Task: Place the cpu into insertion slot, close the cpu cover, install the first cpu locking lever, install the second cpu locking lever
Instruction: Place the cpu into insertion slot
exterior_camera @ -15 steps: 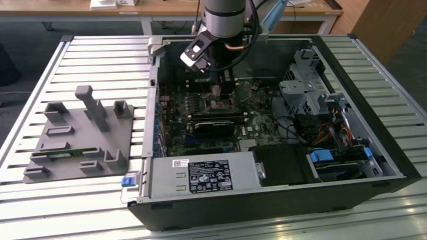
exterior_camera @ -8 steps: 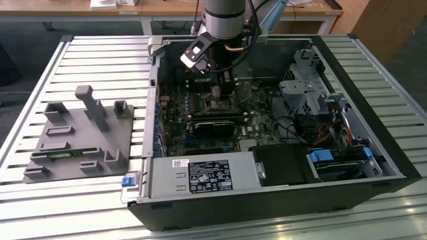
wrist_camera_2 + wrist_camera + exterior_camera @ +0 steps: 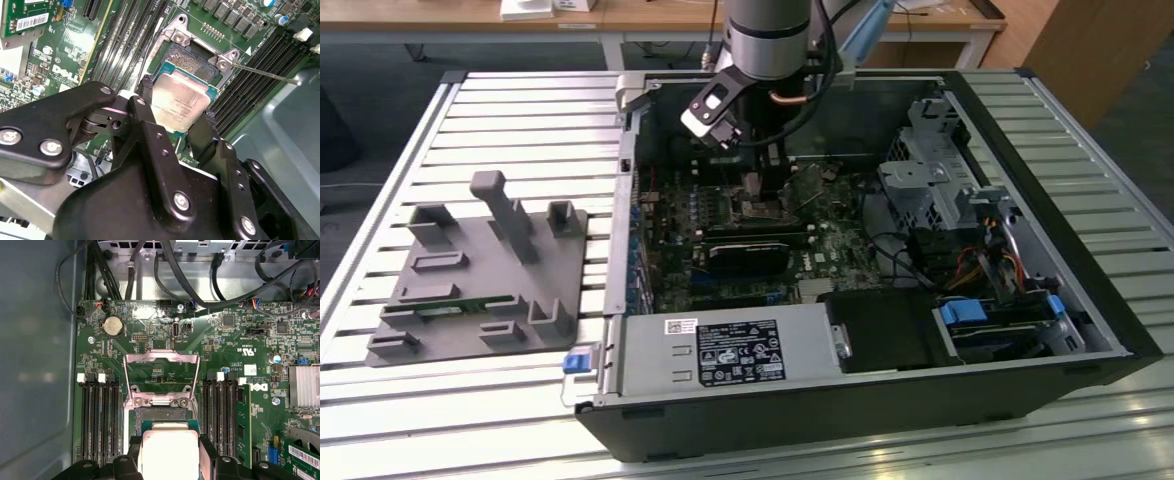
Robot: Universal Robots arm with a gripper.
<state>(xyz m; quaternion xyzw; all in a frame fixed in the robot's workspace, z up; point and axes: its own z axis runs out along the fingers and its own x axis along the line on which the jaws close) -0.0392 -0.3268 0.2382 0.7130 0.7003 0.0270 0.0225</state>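
Arm: The single arm (image 3: pixel 767 40) is hanging down from above into the open computer case (image 3: pixel 854 420). The case is lying on its side on a slatted metal table (image 3: pixel 520 110).
Claw: The gripper (image 3: pixel 177 107) is pinching the cpu (image 3: pixel 181 100) by two opposite edges. In the second wrist view its black fingers (image 3: pixel 146 95) are pressing against the chip from both sides.
Cpu position: The cpu is sitting in the claw with its metal top facing up, overlapping the gripper-side part of the insertion slot (image 3: pixel 161 414). Whether it is touching the slot cannot be told.
Insertion slot: In both wrist views the dark contact field is lying uncovered beyond the chip's edge. A grey metal rim is framing it amid the green circuit board (image 3: pixel 215 340).
Cpu cover: The cpu cover (image 3: pixel 161 357) is standing swung open on the side of the slot away from the gripper. Green board is showing through its square window.
Rod: A thin metal rod (image 3: pixel 265 72) is projecting sideways from one corner of the slot's rim, across the neighbouring slots.
Memory slots: Long black memory slots (image 3: pixel 100 420) are running along both sides of the insertion slot.
Surroundings: A grey moulded fixture (image 3: pixel 480 270) is resting on the table at the exterior view's left, apart from the case.
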